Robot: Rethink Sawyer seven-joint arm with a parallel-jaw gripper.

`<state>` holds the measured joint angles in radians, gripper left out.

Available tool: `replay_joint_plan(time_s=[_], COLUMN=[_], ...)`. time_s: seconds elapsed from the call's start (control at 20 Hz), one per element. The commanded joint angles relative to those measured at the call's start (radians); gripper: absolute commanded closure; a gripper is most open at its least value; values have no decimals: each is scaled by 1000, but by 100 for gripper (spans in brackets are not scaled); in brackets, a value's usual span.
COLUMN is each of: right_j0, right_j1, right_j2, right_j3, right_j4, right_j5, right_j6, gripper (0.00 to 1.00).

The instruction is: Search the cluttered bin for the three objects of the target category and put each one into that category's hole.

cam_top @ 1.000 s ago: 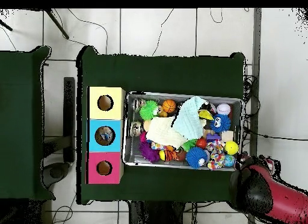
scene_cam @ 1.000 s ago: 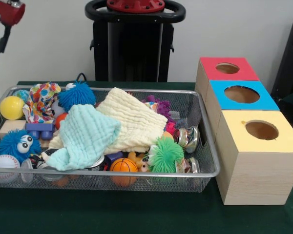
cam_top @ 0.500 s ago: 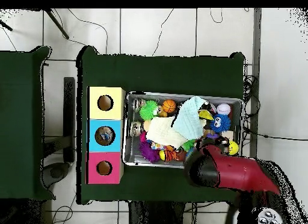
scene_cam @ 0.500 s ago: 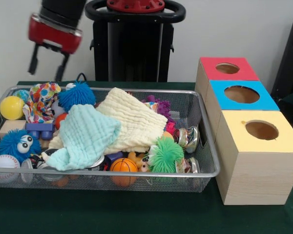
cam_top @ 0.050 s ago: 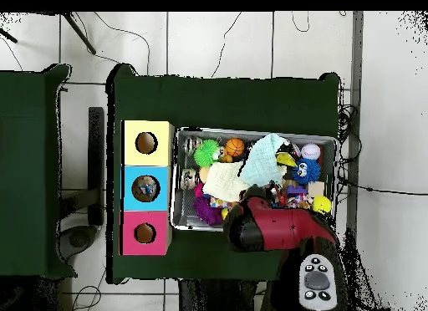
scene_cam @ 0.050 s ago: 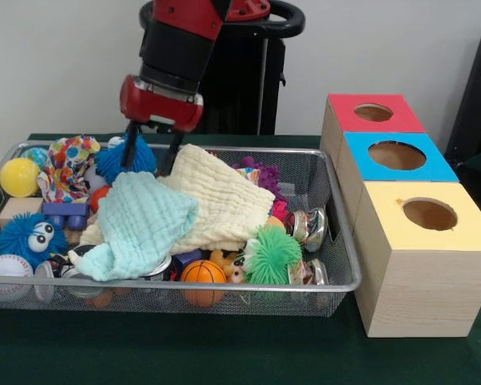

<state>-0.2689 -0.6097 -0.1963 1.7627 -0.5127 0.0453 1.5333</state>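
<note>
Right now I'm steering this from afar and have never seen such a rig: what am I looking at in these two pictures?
One picture faces the robot across the table; the other looks straight down. The red and black arm ends in a gripper, its fingers open and empty, hanging over the back of the wire bin. The bin holds jumbled toys: a pale yellow cloth, a mint cloth, a blue fuzzy ball, a green fuzzy ball, a small basketball. Beside it stand three wooden boxes with holes on top: red, blue, yellow.
</note>
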Motion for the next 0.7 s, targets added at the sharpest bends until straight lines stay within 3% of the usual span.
replay_joint_plan(time_s=[0.05,0.25,0.5,0.7], right_j0=[-100,-180,-247,-286], right_j1=[170,148,68,88], right_j2=[-41,16,64,97], right_j3=[-22,-5,46,30], right_j4=[-14,-31,-47,-63], right_j5=[-77,-60,20,32], right_j6=[162,114,61,40], gripper=[0,0,0,0])
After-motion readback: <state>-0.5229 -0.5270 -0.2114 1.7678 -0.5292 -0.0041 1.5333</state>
